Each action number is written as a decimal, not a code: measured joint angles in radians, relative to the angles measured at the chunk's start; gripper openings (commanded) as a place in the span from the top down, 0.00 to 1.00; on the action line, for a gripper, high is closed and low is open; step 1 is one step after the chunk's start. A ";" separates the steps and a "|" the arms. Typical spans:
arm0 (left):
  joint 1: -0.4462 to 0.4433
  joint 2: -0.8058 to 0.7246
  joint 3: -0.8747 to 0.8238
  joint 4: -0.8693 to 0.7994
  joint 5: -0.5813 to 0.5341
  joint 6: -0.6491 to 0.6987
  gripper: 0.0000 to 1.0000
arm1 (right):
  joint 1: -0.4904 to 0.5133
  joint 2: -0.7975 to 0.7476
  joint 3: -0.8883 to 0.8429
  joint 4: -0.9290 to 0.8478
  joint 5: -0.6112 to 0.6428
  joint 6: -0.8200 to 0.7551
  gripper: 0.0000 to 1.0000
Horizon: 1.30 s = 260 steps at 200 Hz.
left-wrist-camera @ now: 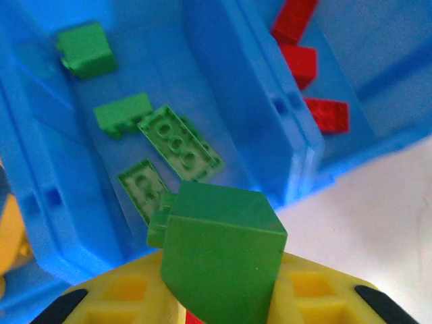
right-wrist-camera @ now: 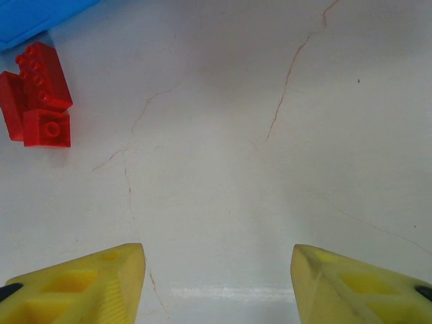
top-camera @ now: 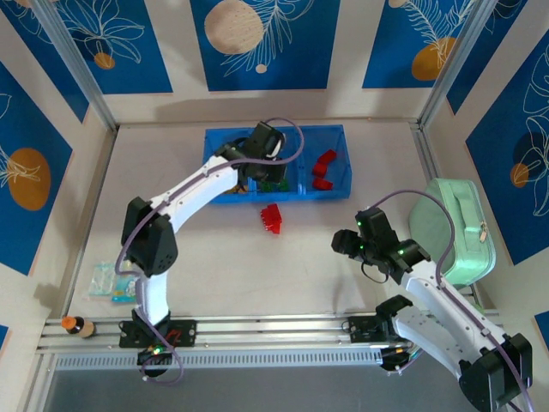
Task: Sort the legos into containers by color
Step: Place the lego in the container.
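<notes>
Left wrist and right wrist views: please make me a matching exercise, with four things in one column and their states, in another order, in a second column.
Things:
1. left hand
2. right hand
3. middle compartment
4. right compartment

States:
A. contains red legos
B. shut on a green lego
C. open over the bare table
D. contains green legos

Pairs: 1-B; 2-C; 3-D; 4-A
</notes>
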 measured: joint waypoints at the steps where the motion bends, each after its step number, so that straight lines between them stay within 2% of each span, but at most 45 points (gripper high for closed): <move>1: 0.002 0.003 0.003 0.000 0.000 0.001 0.70 | 0.000 0.000 0.000 0.000 0.000 0.000 0.41; 36: 0.042 0.145 0.149 -0.079 0.002 0.032 0.70 | 0.006 -0.001 0.000 -0.001 -0.003 0.000 0.41; 71: 0.050 0.221 0.237 -0.140 0.020 0.054 0.63 | 0.012 0.002 0.000 -0.001 -0.004 0.000 0.41; 79: 0.052 0.231 0.256 -0.151 0.023 0.055 0.57 | 0.013 0.005 0.000 0.000 -0.006 0.000 0.41; 93: 0.058 0.253 0.299 -0.164 0.026 0.055 0.40 | 0.017 0.015 0.003 -0.001 -0.007 0.000 0.41; 101: 0.059 0.268 0.327 -0.176 0.026 0.061 0.34 | 0.023 0.021 0.005 0.000 -0.007 0.000 0.41; 142: 0.063 0.269 0.341 -0.193 0.026 0.058 0.32 | 0.058 0.023 0.011 -0.006 -0.006 0.005 0.38; 169: 0.056 0.129 0.138 -0.142 0.027 0.056 0.32 | 0.088 0.056 0.012 -0.001 -0.004 0.008 0.33; 195: 0.049 -0.097 -0.127 -0.042 0.039 0.036 0.33 | 0.126 0.139 0.043 0.008 -0.003 0.005 0.32; 232: 0.047 -0.405 -0.498 0.126 0.056 -0.041 0.34 | 0.182 0.344 0.176 0.046 -0.007 -0.022 0.34; 260: 0.047 -0.538 -0.772 0.196 0.057 -0.106 0.35 | 0.226 0.537 0.314 0.071 -0.011 -0.046 0.37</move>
